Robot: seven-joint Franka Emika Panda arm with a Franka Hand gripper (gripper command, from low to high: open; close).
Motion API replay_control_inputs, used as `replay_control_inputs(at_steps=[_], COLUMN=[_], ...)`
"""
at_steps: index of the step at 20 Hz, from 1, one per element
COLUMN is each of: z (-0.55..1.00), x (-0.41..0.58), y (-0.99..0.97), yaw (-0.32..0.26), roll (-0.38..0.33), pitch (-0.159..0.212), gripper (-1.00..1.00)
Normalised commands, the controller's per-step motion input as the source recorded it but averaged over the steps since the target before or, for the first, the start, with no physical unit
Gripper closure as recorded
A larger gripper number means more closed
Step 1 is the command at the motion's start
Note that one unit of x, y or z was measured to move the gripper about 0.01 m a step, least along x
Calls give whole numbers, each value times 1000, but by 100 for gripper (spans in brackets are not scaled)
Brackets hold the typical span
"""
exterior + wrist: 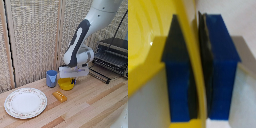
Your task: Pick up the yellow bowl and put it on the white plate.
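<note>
One gripper (pixel 73 80): fingers (pixel 218 70) pinching the yellow bowl's rim
Bowl (pixel 65 83): on the wooden table (pixel 95 102), just right of the blue cup (pixel 51 78)
Plate (pixel 25 102): near left, well apart

White-grey arm (pixel 82 35), boxy white claw (pixel 73 76) head, blue finger pads (pixel 220 70).
</note>
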Motion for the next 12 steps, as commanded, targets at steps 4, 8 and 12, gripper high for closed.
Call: replay_control_inputs(at_steps=[4,8,12], z=[914,895,697], x=[211,286,340], y=[-244,-96,195], yaw=[5,19,51], roll=[40,40,21], pitch=[92,78,47], gripper=[100,100,100])
